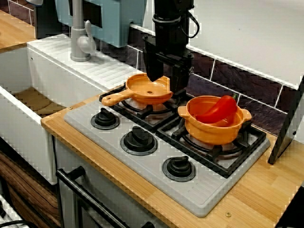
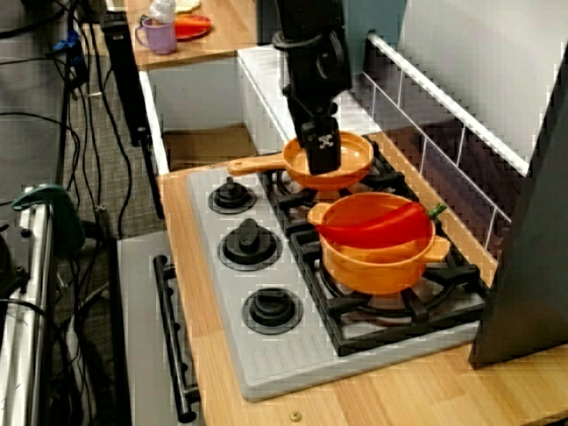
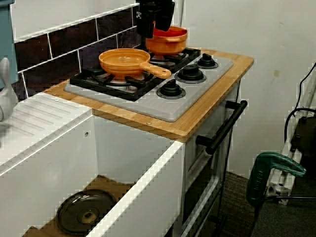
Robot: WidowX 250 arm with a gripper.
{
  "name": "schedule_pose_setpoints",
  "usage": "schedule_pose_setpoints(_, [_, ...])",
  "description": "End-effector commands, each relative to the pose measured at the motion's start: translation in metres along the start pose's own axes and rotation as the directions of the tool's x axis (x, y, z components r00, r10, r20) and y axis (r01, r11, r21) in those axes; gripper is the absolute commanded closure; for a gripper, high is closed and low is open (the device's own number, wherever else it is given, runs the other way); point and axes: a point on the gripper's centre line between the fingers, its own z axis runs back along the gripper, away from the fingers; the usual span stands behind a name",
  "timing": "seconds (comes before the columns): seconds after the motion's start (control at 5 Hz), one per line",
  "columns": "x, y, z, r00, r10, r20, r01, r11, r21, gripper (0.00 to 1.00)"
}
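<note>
3 black round knobs [image 1: 138, 139] line the near edge of the grey stove plate [image 1: 209, 192] on the wooden tabletop [image 1: 256, 199]. Behind them, an orange plastic frying pan [image 1: 147, 90] sits on a burner, its handle pointing toward the white sink [image 1: 19, 118]. Beside it, an orange 2-handled pot [image 1: 213, 130] holds a red pepper [image 1: 218, 109]. The black robot arm [image 1: 168, 28] hangs over the pan's far rim, jaws apart, 1 on either side of it. Whether they touch it I cannot tell.
</note>
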Motion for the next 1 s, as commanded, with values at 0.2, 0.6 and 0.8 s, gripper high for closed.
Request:
schedule_pose_setpoints(0.2, [0.027, -0.019, 0.017, 0.999, 0.025, 0.042, -0.025, 1.0, -0.004, 0.0])
schedule_pose_setpoints(0.6, [0.031, -0.024, 0.009, 0.999, 0.032, 0.042, -0.032, 0.999, 0.007, 0.0])
schedule_pose_setpoints(0.8, [0.028, -0.026, 0.005, 0.999, 0.033, 0.033, -0.034, 0.999, 0.009, 0.0])
